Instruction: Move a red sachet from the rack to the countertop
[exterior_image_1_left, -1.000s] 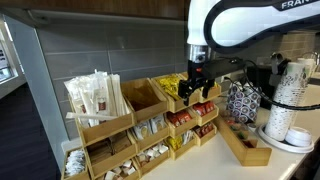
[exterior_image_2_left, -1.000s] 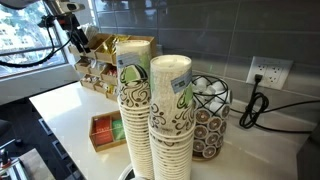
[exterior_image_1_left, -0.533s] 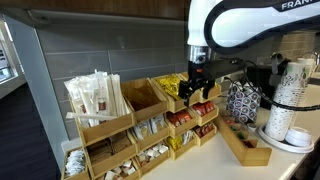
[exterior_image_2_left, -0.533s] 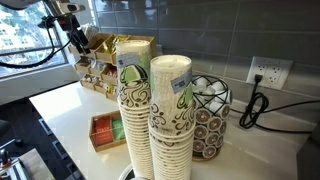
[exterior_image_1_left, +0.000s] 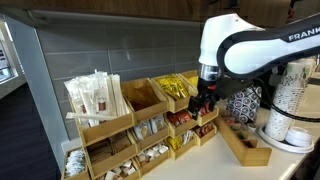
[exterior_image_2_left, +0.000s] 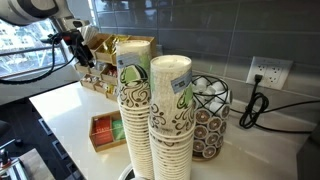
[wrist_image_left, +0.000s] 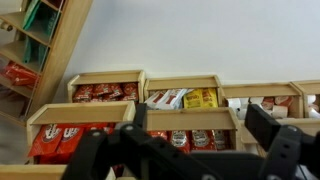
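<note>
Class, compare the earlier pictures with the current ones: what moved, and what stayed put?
The gripper moved right and down in an exterior view, off the top tier of the rack toward its front. Its jaws look open in the wrist view, and nothing shows between them. The rack, paper cups and countertop stayed put.

white arm (exterior_image_1_left: 252, 45) arched over, end effector (exterior_image_1_left: 203, 102) pointing straight down, fingers (wrist_image_left: 286, 146) spread wide apart

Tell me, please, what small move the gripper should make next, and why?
Probably ease the gripper forward toward a red sachet in the rack. In the wrist view its fingers look apart with nothing between them, and red sachets fill the compartments just ahead, so none seems grasped yet.
</note>
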